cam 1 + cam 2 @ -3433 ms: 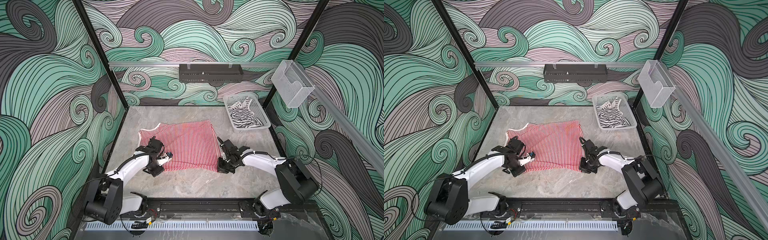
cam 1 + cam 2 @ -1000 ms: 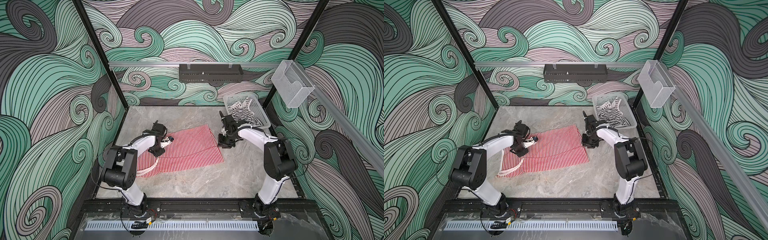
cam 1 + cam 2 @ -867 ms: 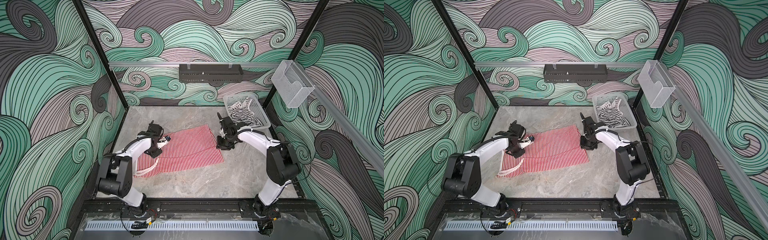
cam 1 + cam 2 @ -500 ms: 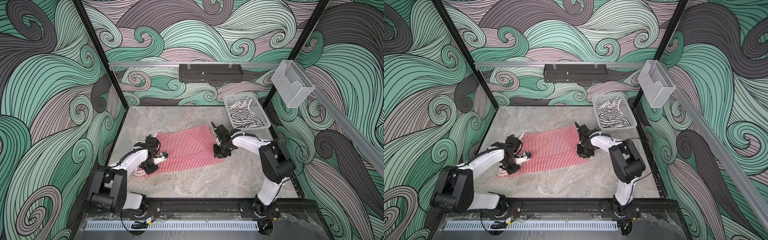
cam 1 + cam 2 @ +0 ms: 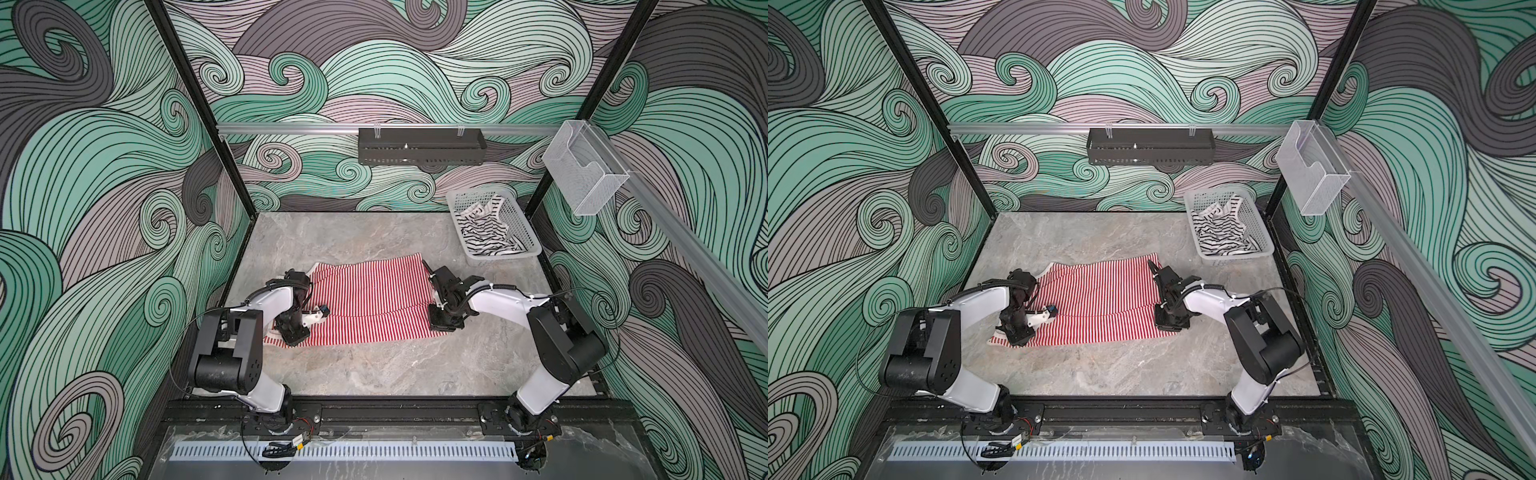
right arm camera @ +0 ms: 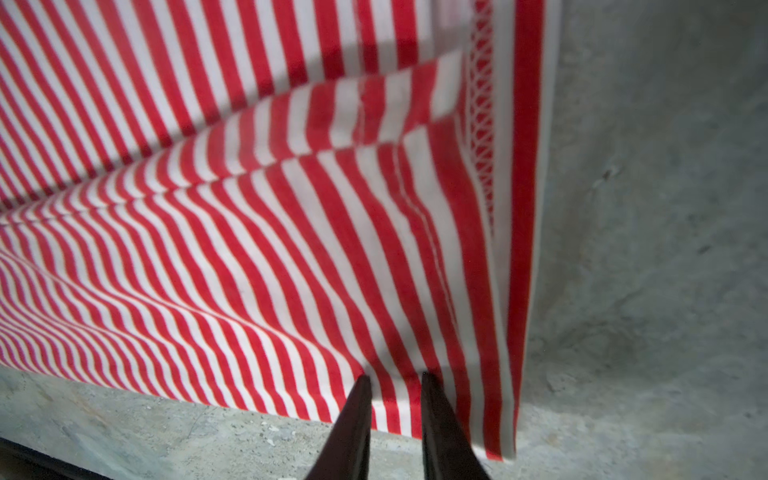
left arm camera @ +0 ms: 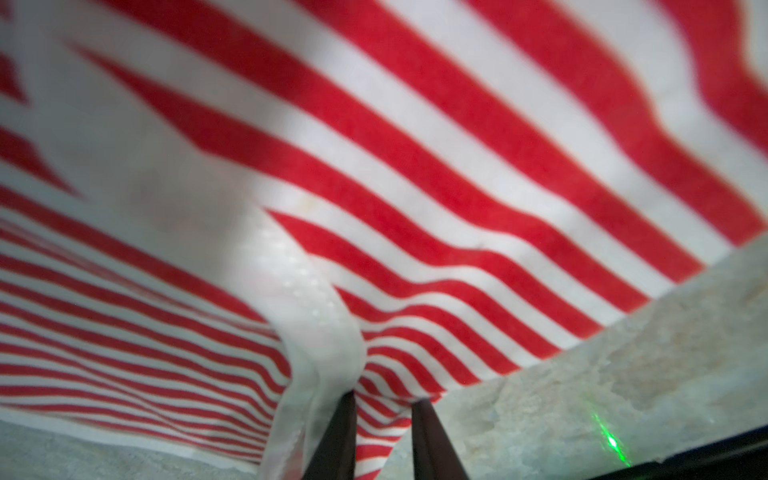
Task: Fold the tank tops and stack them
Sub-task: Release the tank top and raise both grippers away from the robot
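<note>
Inspection finding: the red-and-white tank top lay in the middle of the table, partly doubled, with a layer edge running left to right across it. My left gripper was set narrow, pinching cloth beside the white strap at the near left corner. My right gripper was equally narrow, nipping the near right corner, and creases drew toward both sets of tips. The black-striped tank top lay crumpled in the basket, far right. Judgement: the first fold was in hand and not yet released. Further folds, the whole second garment and the stacking remained outstanding.
</note>
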